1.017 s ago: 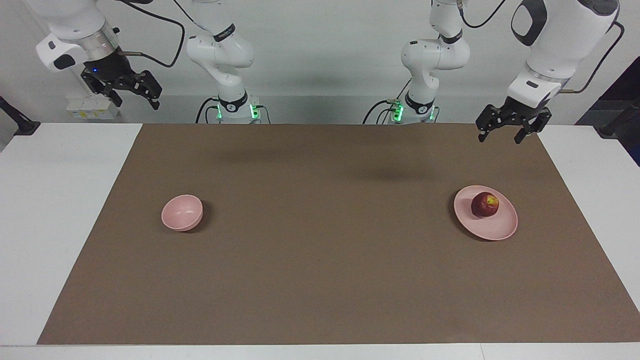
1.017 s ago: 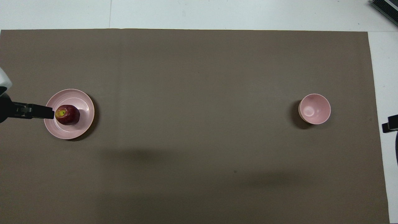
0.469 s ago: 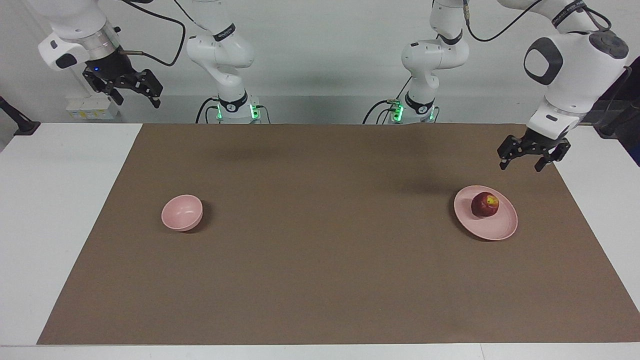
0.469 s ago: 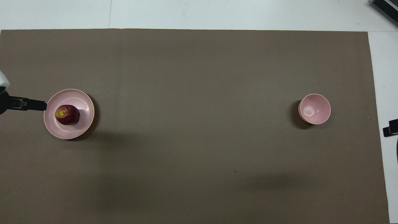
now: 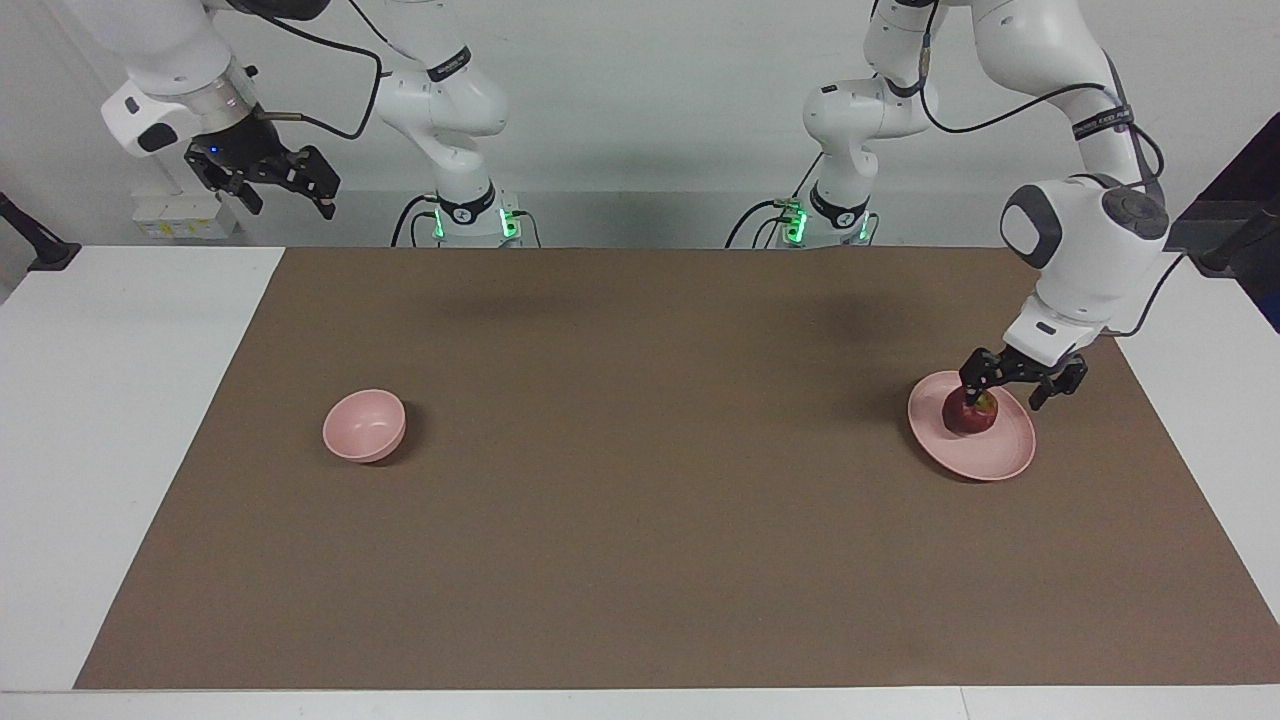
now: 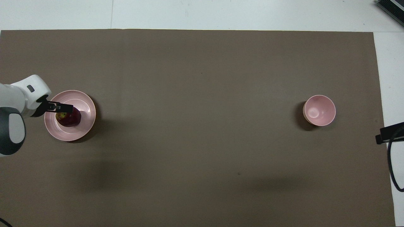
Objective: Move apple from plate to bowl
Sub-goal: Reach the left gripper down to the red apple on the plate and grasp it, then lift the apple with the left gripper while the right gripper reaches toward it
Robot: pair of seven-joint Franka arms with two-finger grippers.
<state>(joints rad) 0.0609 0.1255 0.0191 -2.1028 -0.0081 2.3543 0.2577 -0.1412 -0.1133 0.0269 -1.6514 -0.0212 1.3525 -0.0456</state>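
Observation:
The dark red apple (image 5: pixel 968 414) lies on the pale pink plate (image 5: pixel 1000 462) toward the left arm's end of the table. It also shows in the overhead view (image 6: pixel 70 119) on the plate (image 6: pixel 85 126). My left gripper (image 5: pixel 1012 390) is open and low over the plate, just above the apple, with one fingertip (image 5: pixel 972 385) at the apple's top; I cannot tell if it touches. In the overhead view it (image 6: pixel 67 108) covers part of the apple. The small pink bowl (image 5: pixel 364 425) (image 6: pixel 319 110) stands empty toward the right arm's end. My right gripper (image 5: pixel 268 178) is open, raised high and waiting.
A brown mat (image 5: pixel 640 500) covers most of the white table (image 5: pixel 120 420). Only the tip of the right gripper (image 6: pixel 389 135) shows at the overhead view's edge, with a black cable beside it.
My left gripper has come down from high up to just over the apple on the plate. The right gripper has shifted slightly. Apple, plate and bowl have not moved.

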